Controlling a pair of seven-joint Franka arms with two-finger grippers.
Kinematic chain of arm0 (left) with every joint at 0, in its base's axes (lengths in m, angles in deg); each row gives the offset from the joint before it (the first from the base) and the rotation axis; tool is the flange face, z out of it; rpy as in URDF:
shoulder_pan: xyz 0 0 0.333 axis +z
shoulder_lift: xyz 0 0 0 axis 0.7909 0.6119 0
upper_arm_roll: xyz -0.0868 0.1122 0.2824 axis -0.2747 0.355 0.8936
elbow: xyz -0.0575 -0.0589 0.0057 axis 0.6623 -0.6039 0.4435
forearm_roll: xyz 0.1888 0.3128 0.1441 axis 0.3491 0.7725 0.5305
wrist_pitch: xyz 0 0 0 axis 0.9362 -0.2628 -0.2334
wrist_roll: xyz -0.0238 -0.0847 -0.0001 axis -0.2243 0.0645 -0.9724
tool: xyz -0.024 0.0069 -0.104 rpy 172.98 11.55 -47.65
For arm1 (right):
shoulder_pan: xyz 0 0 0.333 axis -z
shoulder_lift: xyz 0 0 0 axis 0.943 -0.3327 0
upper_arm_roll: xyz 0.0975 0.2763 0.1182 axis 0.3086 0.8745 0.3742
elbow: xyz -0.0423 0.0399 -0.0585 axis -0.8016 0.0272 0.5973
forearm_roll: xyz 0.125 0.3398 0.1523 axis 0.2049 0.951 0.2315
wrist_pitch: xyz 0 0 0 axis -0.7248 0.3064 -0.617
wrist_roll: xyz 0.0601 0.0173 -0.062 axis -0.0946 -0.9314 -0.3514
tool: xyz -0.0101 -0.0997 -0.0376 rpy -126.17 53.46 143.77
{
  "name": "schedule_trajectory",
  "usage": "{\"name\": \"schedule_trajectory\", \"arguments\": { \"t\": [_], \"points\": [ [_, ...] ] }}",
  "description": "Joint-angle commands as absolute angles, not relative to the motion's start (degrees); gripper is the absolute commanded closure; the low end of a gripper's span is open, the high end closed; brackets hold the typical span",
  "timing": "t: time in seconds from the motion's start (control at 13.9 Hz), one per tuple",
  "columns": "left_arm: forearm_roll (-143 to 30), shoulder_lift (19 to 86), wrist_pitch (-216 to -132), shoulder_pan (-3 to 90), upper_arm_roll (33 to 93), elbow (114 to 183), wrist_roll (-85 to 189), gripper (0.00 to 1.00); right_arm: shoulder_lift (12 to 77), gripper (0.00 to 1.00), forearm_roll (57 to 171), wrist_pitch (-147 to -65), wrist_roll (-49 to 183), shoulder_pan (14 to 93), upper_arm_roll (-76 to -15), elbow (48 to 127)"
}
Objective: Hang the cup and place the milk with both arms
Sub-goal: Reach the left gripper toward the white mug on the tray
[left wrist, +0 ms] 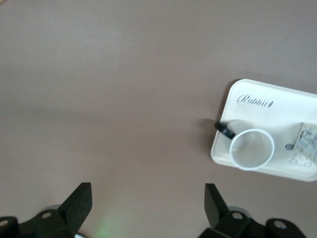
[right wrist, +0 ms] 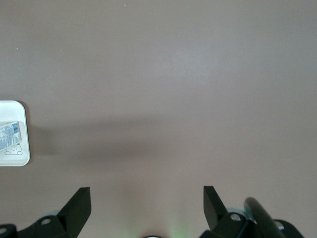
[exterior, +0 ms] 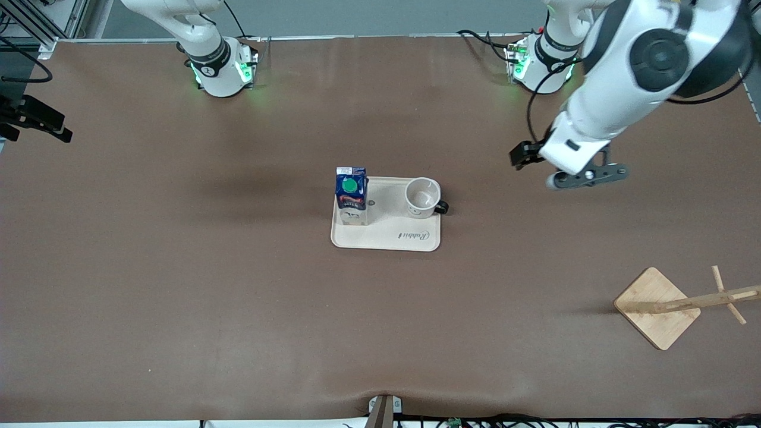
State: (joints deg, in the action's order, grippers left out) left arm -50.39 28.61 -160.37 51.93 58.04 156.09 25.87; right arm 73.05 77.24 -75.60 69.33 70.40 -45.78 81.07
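The white cup (exterior: 423, 197) with a black handle stands on the cream tray (exterior: 386, 238), at the tray's corner toward the left arm's end. The milk (exterior: 351, 196) stands upright on the same tray, toward the right arm's end. My left gripper (exterior: 587, 176) is open and empty over bare table, between the tray and the left arm's end. Its wrist view (left wrist: 148, 198) shows the cup (left wrist: 251, 148), the tray (left wrist: 277, 101) and part of the milk (left wrist: 308, 141). My right gripper (right wrist: 147, 198) is open and empty over bare table and at the edge of the front view. Its wrist view shows the milk (right wrist: 10, 134) at the edge.
A wooden rack (exterior: 657, 307) with a square base and pegs stands near the left arm's end, nearer to the front camera than the tray. My black right gripper hangs above the table at the right arm's end. Brown table (exterior: 208, 285) surrounds the tray.
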Motion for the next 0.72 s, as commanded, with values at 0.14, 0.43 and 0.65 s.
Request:
{"name": "schedule_trajectory", "arguments": {
  "t": [0.14, 0.43, 0.65],
  "points": [
    [-50.4, 31.2, -173.0, 50.9, 52.7, 165.5, 10.3, 0.00, 73.4, 0.00, 76.2, -75.2, 68.8, 70.8, -45.6, 81.0],
    [-50.3, 34.8, -183.6, 47.2, 52.4, 170.9, -4.1, 0.00, 73.2, 0.00, 76.2, -75.2, 68.8, 71.0, -45.6, 80.6],
    [-50.2, 39.4, -188.8, 44.1, 52.4, 170.9, -15.6, 0.10, 72.9, 0.00, 76.2, -75.2, 68.9, 70.9, -45.6, 80.3]
  ]
}}
